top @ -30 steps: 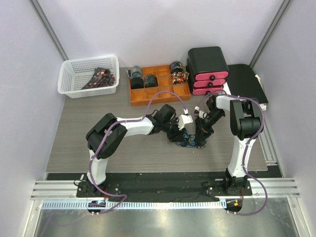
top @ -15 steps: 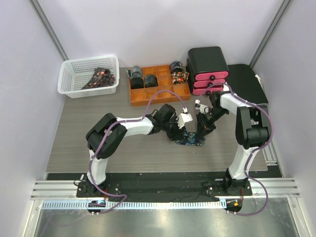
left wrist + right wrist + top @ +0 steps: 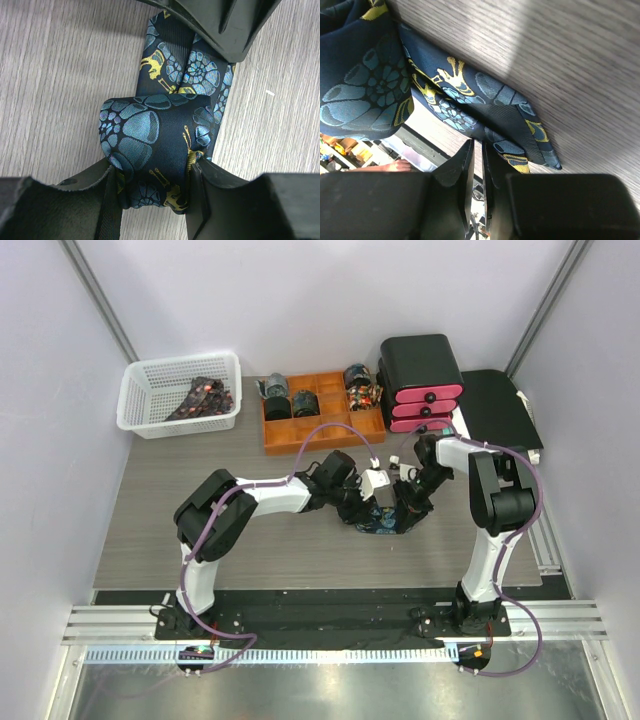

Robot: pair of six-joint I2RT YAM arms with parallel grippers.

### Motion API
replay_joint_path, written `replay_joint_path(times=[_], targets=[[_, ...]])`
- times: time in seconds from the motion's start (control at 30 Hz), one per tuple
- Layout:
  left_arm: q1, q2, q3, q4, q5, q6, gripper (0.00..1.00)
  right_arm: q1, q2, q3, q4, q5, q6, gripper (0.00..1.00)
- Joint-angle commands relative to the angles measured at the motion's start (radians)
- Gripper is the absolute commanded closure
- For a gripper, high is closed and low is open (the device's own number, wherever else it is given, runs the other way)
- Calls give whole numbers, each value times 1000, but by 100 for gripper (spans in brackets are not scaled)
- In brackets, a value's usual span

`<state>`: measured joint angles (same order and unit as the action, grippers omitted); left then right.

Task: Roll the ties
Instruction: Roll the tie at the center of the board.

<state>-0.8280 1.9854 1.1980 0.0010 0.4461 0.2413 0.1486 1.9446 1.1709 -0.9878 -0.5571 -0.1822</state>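
Note:
A dark navy tie (image 3: pixel 150 135) with teal and gold patterns lies on the wood table, partly coiled into a roll. My left gripper (image 3: pixel 152 197) is shut on that roll, one finger on each side. In the top view the tie (image 3: pixel 386 527) sits mid-table between the left gripper (image 3: pixel 361 512) and the right gripper (image 3: pixel 406 506). In the right wrist view the tie's flat pointed end (image 3: pixel 520 135) rests on the table just beyond my right gripper (image 3: pixel 476 150). Its jaws are almost together with only a thin slit, and nothing shows between them.
A white basket (image 3: pixel 150 380) with loose ties stands at the back left. An orange tray (image 3: pixel 330 430) with several rolled ties is behind the grippers. A black and pink drawer unit (image 3: pixel 420 375) and a black mat (image 3: pixel 500 405) are at the back right.
The right wrist has swung left, closer to the left gripper, and its jaws have narrowed slightly. The left gripper keeps its hold on the roll in the same place.

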Motion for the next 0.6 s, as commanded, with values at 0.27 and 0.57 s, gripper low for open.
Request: replay_joint_path(times=[0.27, 0.57], targets=[[13, 41, -41, -107, -33, 9, 100, -6, 10, 98, 57, -13, 39, 82], [15, 29, -34, -102, -30, 18, 100, -6, 71, 44, 78, 49, 17, 82]])
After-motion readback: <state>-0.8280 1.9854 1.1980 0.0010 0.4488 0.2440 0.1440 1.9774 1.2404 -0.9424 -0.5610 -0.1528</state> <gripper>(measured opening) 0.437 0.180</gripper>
